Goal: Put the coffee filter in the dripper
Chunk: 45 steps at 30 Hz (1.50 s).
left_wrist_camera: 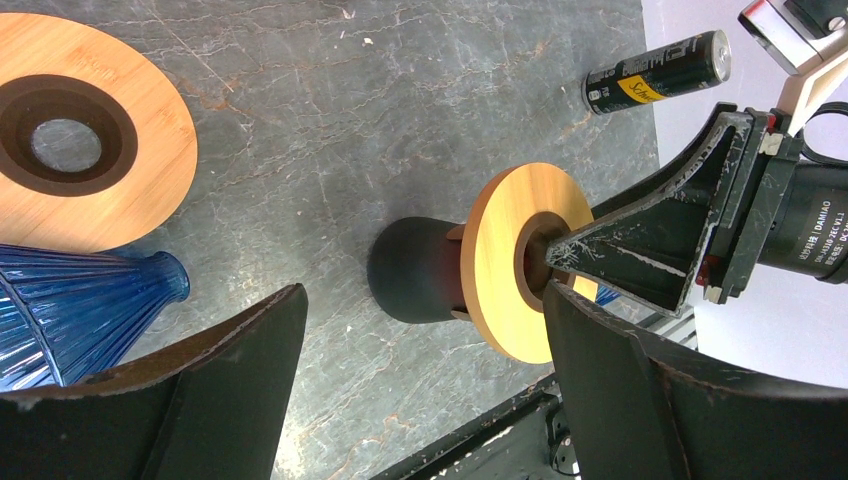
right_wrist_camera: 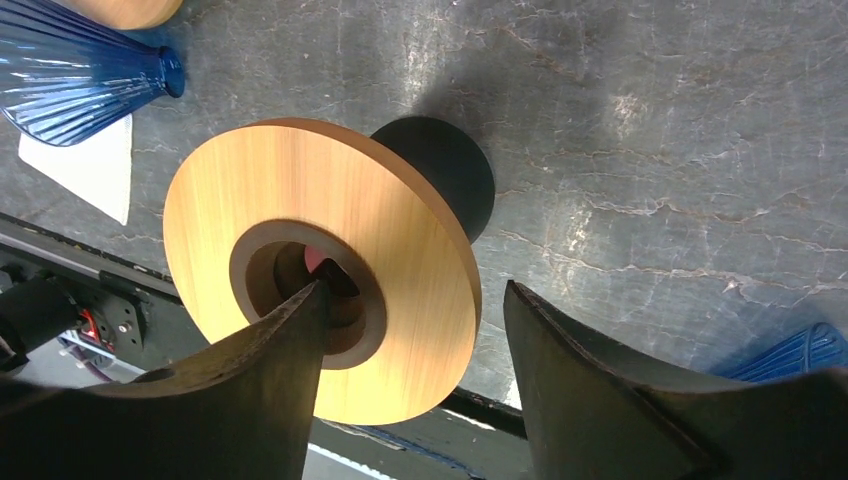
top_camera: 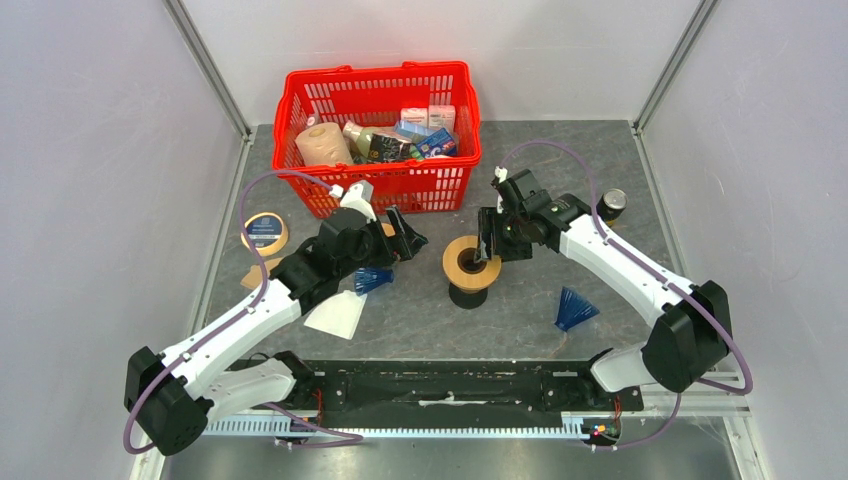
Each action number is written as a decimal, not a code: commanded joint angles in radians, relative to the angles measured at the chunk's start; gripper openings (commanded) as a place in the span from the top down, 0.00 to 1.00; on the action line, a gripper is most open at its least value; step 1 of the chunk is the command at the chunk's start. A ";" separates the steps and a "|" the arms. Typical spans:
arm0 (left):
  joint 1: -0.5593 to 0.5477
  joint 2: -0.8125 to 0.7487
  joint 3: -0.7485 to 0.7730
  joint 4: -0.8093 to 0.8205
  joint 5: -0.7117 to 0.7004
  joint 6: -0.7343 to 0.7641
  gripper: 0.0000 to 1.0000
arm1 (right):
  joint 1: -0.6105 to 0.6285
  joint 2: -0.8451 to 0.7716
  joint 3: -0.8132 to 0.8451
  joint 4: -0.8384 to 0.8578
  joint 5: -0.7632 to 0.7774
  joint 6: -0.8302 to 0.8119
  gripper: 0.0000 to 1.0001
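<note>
At the middle of the bench [top_camera: 530,290], the right hand [right_wrist_camera: 415,295] stands apart, one finger in the dripper [right_wrist_camera: 300,180] mouth, the other outside its collar. The left hand [left_wrist_camera: 425,300], wide apart, hovers left of it. The filter [top_camera: 338,315] lies flat at near left. Withdrawing crookedly could hook the collar and topple the dripper.

The dripper [top_camera: 470,268] stands upright near the middle of the table [top_camera: 450,330]. It is a short black cylinder with a wide tan wooden collar around its dark mouth. The coffee filter [top_camera: 338,316] is a thin white paper fan. It lies flat on the table, well apart from the dripper, to its left.
</note>
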 commanded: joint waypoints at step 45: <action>0.001 0.024 -0.014 0.027 -0.012 0.064 0.05 | -0.501 -0.079 -0.302 -0.186 0.011 -0.001 0.38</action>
